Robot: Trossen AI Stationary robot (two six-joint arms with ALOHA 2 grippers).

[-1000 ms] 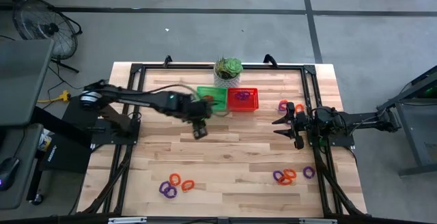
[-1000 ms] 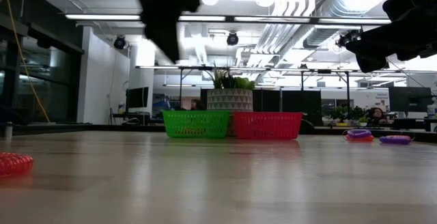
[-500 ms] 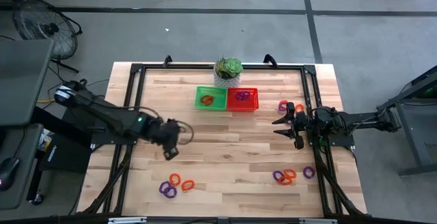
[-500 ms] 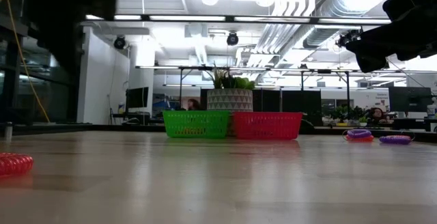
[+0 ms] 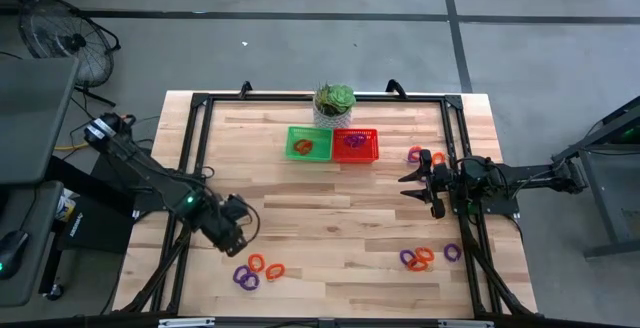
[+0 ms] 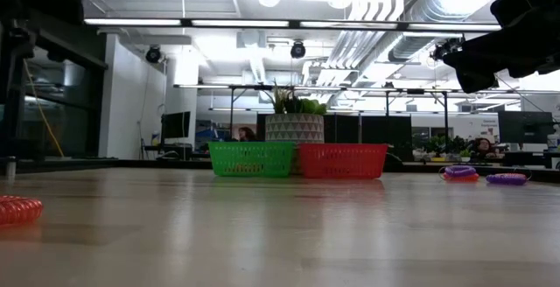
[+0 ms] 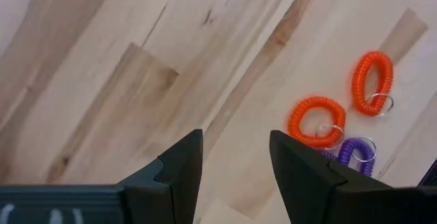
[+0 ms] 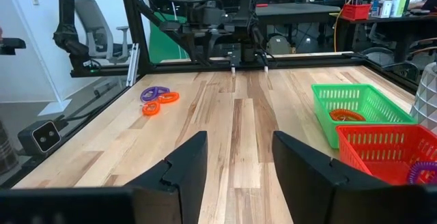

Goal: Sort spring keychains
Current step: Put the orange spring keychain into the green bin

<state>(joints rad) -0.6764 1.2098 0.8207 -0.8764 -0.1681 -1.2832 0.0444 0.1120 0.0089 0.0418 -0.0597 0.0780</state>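
Observation:
Several orange and purple spring keychains lie flat on the table in three groups: near left (image 5: 258, 270), near right (image 5: 425, 258) and far right (image 5: 415, 154). My left gripper (image 5: 240, 236) hangs open just above and beside the near-left group. In its wrist view the open gripper (image 7: 235, 162) looks down past two orange keychains (image 7: 315, 121) and a purple one (image 7: 355, 152). My right gripper (image 5: 404, 187) waits open at the table's right side, empty (image 8: 235, 159). A green basket (image 5: 309, 144) and a red basket (image 5: 355, 145) each hold a keychain.
A potted plant (image 5: 334, 103) stands behind the two baskets at the far edge. A black frame (image 5: 195, 148) runs around the table top. Bare wood lies between the baskets and the keychain groups. An orange keychain (image 6: 17, 210) shows at the left of the low view.
My left gripper has swung from beside the green basket toward the table's near left corner and come down over the near-left keychain group. My right arm has kept still. No keychain has moved.

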